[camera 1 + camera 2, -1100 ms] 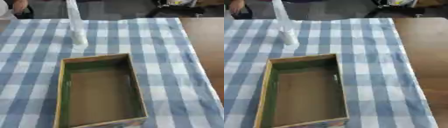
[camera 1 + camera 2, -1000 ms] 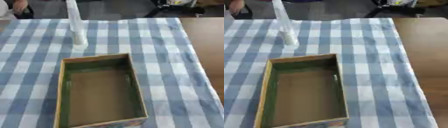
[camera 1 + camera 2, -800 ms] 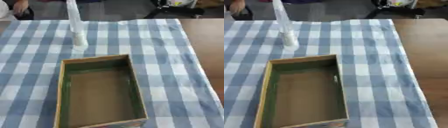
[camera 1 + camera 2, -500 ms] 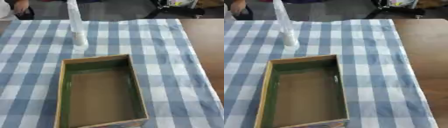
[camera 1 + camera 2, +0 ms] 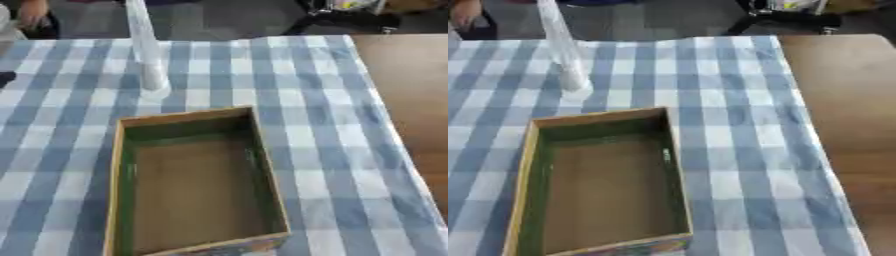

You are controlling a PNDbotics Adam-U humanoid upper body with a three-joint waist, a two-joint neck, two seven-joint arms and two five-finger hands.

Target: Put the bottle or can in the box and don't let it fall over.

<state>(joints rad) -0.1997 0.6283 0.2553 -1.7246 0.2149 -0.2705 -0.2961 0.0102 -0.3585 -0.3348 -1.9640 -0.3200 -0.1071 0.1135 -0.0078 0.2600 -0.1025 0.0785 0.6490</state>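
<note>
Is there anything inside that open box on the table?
Nothing shows inside the box: only its bare brown floor and green inner walls. The near wall hides a thin strip of floor behind it. The clear bottle stands outside, beyond the far end, on the checked cloth.

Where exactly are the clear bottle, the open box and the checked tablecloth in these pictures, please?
clear bottle (image 5: 147, 55), left eye view, on its tall body.
open box (image 5: 267, 170), left eye view, on its right wall.
checked tablecloth (image 5: 728, 100), right eye view, on bare cloth right of the box.

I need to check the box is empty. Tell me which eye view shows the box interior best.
The left eye view: most of the box sits inside the picture, both long walls visible, nothing lying on its brown floor. The right eye view shows the same empty interior, but the box lies nearer the picture's left edge. The clear bottle stands beyond it.
</note>
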